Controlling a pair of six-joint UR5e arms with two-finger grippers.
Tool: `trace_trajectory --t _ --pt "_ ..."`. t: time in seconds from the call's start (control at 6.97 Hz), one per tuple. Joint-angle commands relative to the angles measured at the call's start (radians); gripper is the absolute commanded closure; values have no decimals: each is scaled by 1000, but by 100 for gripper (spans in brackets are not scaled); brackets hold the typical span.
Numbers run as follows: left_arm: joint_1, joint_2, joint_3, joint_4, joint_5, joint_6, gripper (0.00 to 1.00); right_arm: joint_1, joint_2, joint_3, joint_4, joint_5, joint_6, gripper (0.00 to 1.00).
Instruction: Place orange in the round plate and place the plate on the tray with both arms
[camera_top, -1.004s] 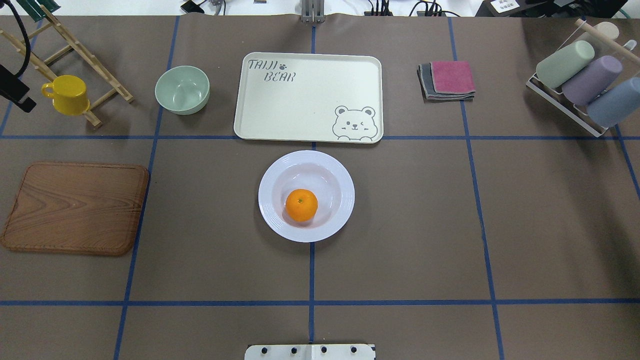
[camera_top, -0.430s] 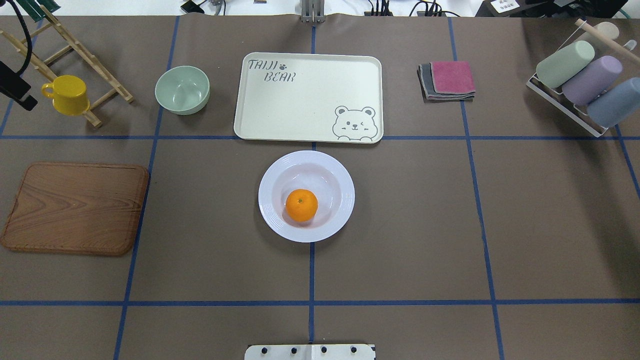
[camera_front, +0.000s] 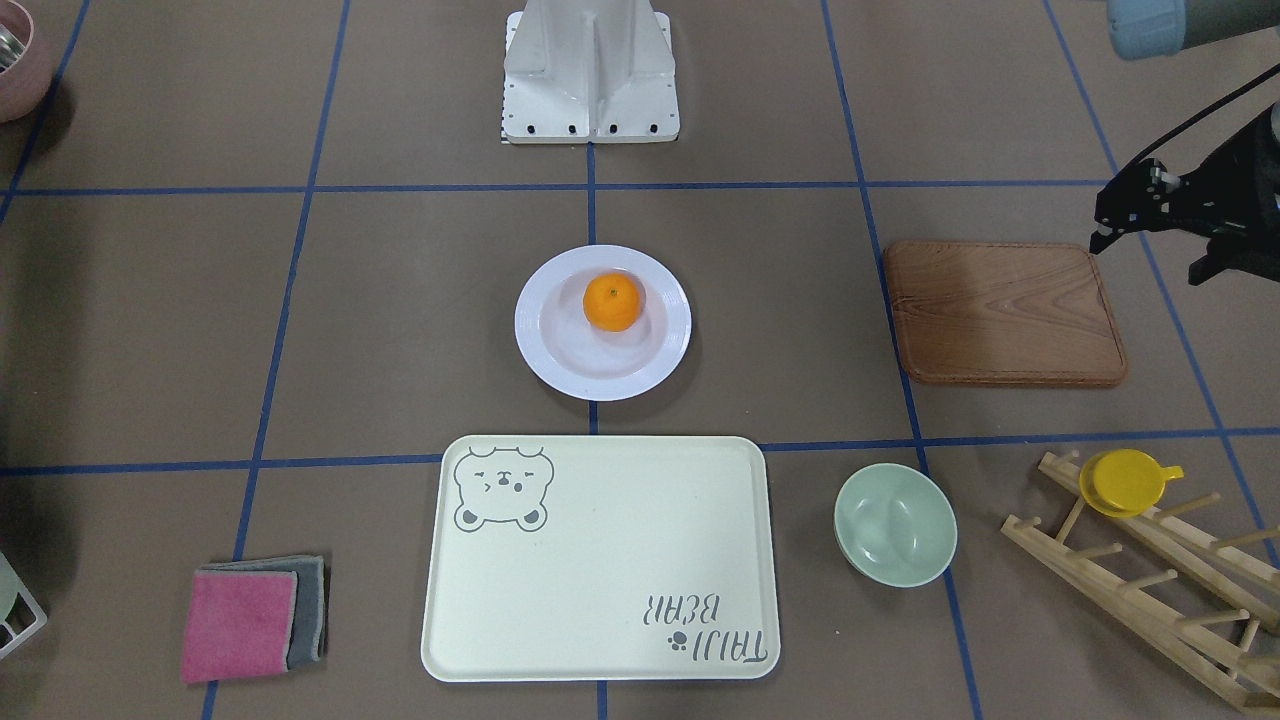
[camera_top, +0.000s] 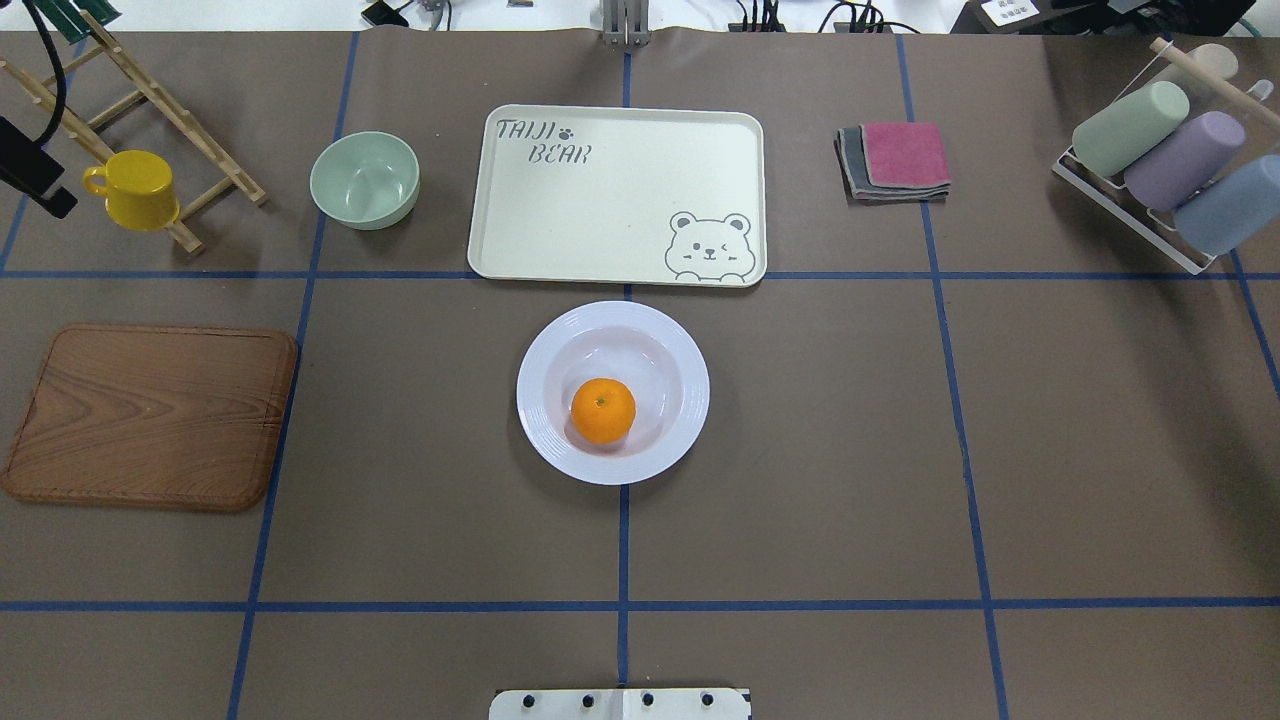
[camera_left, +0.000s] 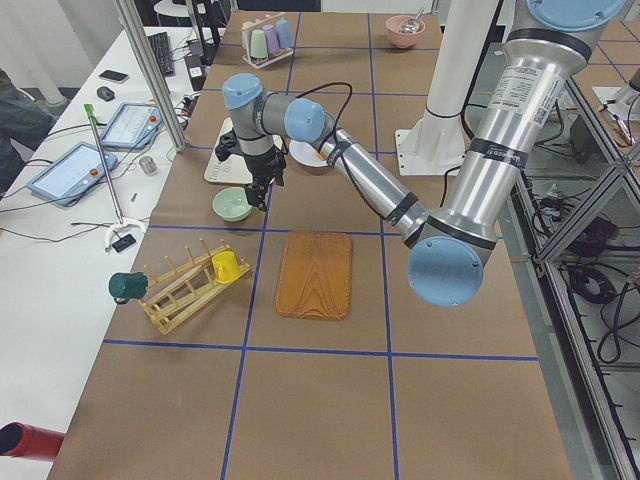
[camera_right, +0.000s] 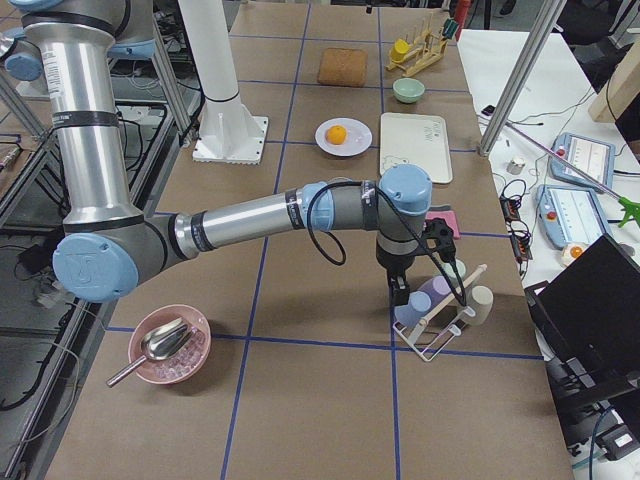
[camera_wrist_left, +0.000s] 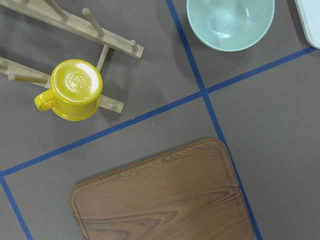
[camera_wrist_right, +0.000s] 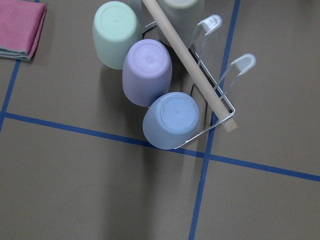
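The orange (camera_top: 603, 410) is sitting in the plate (camera_top: 535, 390), a bit off centre toward the robot's side. The plate is on the table just short of the tray (camera_top: 620, 200), not touching it. The left claw (camera_front: 1150, 257) hangs way out on its own side, up by the corner of the board (camera_front: 1005, 315). Its fingers look spread with nothing in them, I think, but it's half cut off. The right claw (camera_right: 400, 298) is over by the cup rack (camera_right: 435, 315), and it's open.
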Motion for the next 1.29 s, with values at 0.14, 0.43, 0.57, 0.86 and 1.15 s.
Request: trace_trajectory --t 0.14,0.43,0.57,0.86,1.15 --pt "0 -5 -3 10 0 -1 1 45 21 -115 -61 -26 -180 0" --pt "0 -5 -3 10 0 -1 1 105 -41 -121 -49 -18 -183 0" --pt "0 -5 -3 10 0 -1 1 132 -49 -146 -77 -17 -177 0" --pt "0 -7 -1 11 0 -1 1 147 -27 -192 -115 -32 -168 0" --pt "0 -8 -1 11 1 -1 1 147 -38 -174 -24 -52 -154 0"
